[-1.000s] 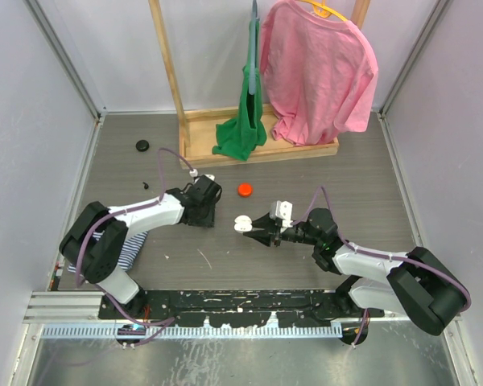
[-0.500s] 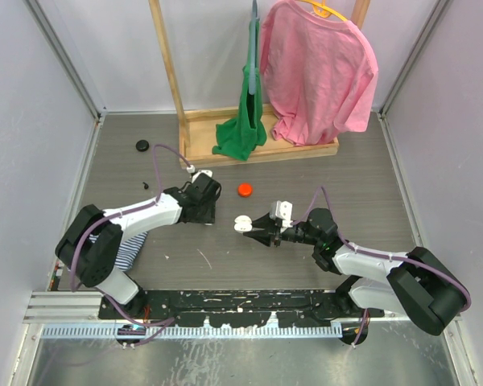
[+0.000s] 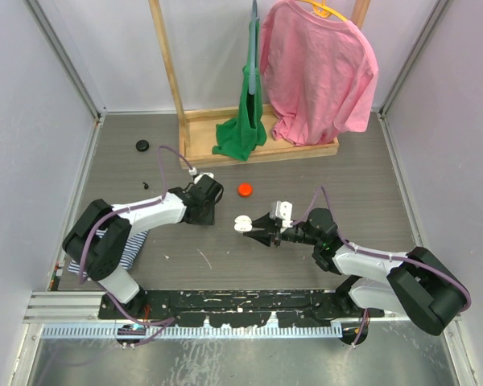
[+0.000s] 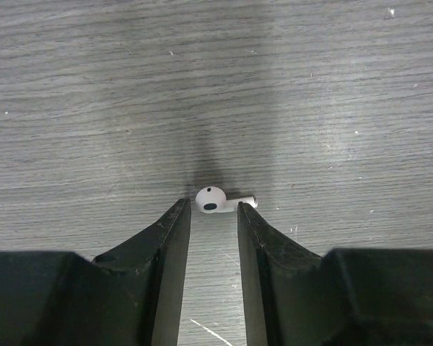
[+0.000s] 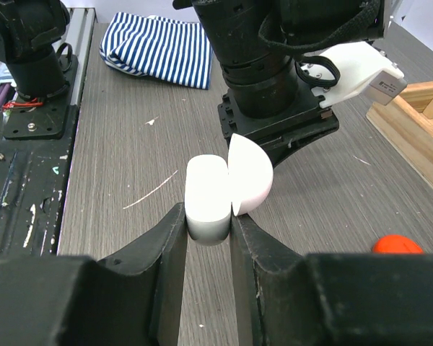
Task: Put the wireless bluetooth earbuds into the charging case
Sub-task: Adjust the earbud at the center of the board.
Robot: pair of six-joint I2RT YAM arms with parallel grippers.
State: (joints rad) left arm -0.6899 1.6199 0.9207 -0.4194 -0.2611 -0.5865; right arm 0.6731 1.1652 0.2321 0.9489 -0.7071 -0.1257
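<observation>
White glossy plastic: the earbud (image 4: 215,200) lies on the grey wood-grain desk (image 4: 94,94) at 12 o'clock from the left end effector (image 4: 213,207), stem pointing to 3 o'clock. We judge it very light, hard, rounded and slippery. Best to pinch it gently across the bulb, or it may squirt out. The left jaws stand narrowly apart and hold nothing. The right end effector (image 5: 208,216) is clamped on the smooth, pebble-shaped charging case (image 5: 208,198), with its lid (image 5: 251,176) open at 2 o'clock.
</observation>
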